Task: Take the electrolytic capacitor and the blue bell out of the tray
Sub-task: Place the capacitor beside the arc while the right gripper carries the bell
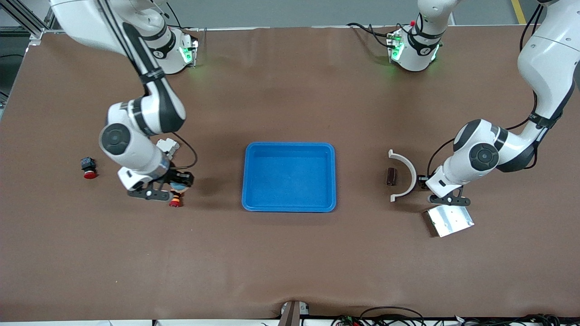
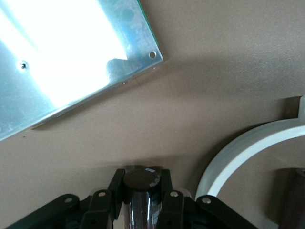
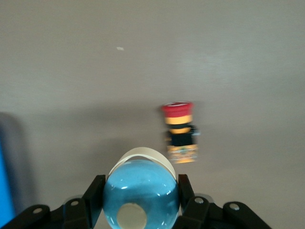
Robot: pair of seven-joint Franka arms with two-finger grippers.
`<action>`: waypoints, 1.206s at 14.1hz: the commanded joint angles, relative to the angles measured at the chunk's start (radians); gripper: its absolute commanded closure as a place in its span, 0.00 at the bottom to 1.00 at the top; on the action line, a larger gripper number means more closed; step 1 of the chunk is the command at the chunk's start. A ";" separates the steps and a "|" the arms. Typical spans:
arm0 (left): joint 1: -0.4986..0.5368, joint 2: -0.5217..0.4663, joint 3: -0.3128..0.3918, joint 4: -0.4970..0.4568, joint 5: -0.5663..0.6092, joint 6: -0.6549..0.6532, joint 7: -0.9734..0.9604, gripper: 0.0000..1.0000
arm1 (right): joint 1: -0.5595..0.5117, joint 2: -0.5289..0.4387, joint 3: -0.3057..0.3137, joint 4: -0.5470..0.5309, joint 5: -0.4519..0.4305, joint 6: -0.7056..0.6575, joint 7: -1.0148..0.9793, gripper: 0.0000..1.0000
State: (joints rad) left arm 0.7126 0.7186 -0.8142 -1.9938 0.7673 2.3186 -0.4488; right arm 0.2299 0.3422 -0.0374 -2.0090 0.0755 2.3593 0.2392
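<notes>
If the blue bell (image 1: 180, 186) is dropped by the right hand (image 1: 159, 192), the red button (image 1: 175, 202) beside it may be knocked. One empty tray (image 1: 289, 206), two red buttons and one metal plate (image 1: 448, 222) are counted on the table (image 1: 290, 262).

One capacitor (image 2: 141, 193) is pinched by the left hand (image 2: 142, 200), near the plate (image 2: 66, 62).

One bell (image 3: 140, 193) is pinched by the right hand (image 3: 138, 200).

No readable text or labels anywhere.
</notes>
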 commanded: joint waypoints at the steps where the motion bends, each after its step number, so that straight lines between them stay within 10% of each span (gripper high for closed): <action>1: 0.008 0.001 0.000 -0.005 0.027 0.018 0.015 0.86 | -0.122 -0.043 0.019 -0.086 0.099 0.040 -0.243 1.00; 4: 0.008 -0.004 0.000 -0.003 0.027 0.018 0.016 0.45 | -0.204 -0.031 0.016 -0.109 0.164 0.071 -0.434 1.00; 11: 0.008 -0.028 -0.003 -0.005 0.027 0.007 0.015 0.00 | -0.288 0.034 0.018 -0.175 0.165 0.189 -0.558 1.00; 17: 0.008 -0.093 -0.045 0.007 0.020 -0.089 0.012 0.00 | -0.303 0.084 0.019 -0.162 0.168 0.189 -0.555 1.00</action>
State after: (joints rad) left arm 0.7135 0.6883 -0.8234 -1.9832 0.7719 2.2991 -0.4483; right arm -0.0468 0.4227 -0.0378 -2.1816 0.2200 2.5489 -0.2933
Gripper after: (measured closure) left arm 0.000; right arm 0.339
